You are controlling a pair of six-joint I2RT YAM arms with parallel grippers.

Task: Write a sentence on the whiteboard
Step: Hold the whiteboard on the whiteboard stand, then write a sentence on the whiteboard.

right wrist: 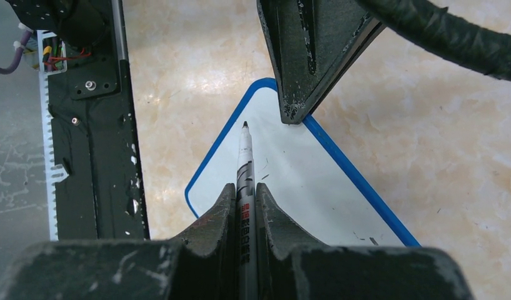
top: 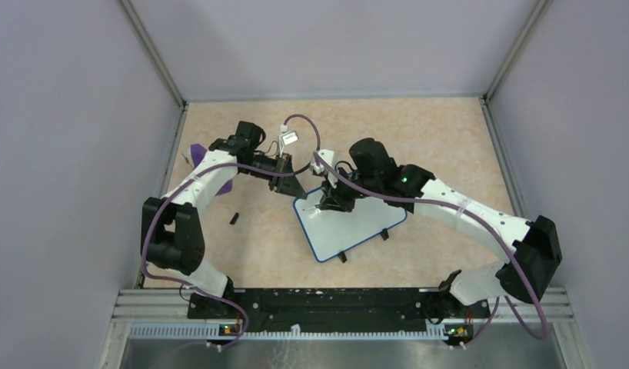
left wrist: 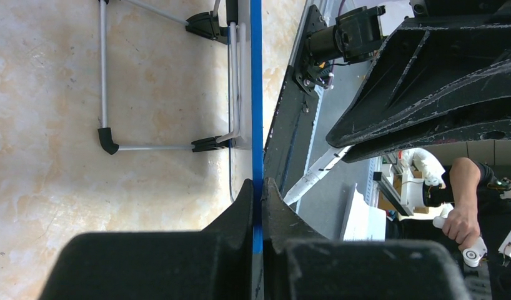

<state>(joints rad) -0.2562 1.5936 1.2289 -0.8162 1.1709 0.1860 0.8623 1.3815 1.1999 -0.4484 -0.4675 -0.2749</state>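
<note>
Left end effector: the left end effector (left wrist: 257,195) is closed on the thin blue frame of the whiteboard (top: 357,223), near the board's left corner.
Right end effector: the right end effector (right wrist: 245,195) is clamped around a marker (right wrist: 245,159), whose uncapped tip is pointed at the board's left corner.
Whiteboard: it is set near the middle of the surface, turned at an angle to the arms, with its two black feet toward the near side. Apart from a few specks, no lettering can be made out on it.
Tip contact: whether the tip is touching the white face or is held just above it cannot be told.
Risk, collision: the marker tip is seen just beside the left fingers. A stroke begun toward that corner could bring the two end effectors together.
Risk, board shift: only a narrow frame edge is pinched. If writing pressure is applied far from that hold, the board could be swung or tipped on its feet, and the letters would be smeared.
Risk, marker slip: the smooth barrel is held by two fingers only. Under a hard press it could be pushed back or tilted, and the line would be lost.
Surface: a beige marbled surface (top: 434,138) is seen, with a purple piece (top: 196,151) by the left wall and a small black item (top: 234,218) lying apart from the board.
Room: pale walls (top: 65,154) enclose three sides. In the left wrist view a person's hand (left wrist: 460,224) is seen beyond the rig, gripping a white handle.
</note>
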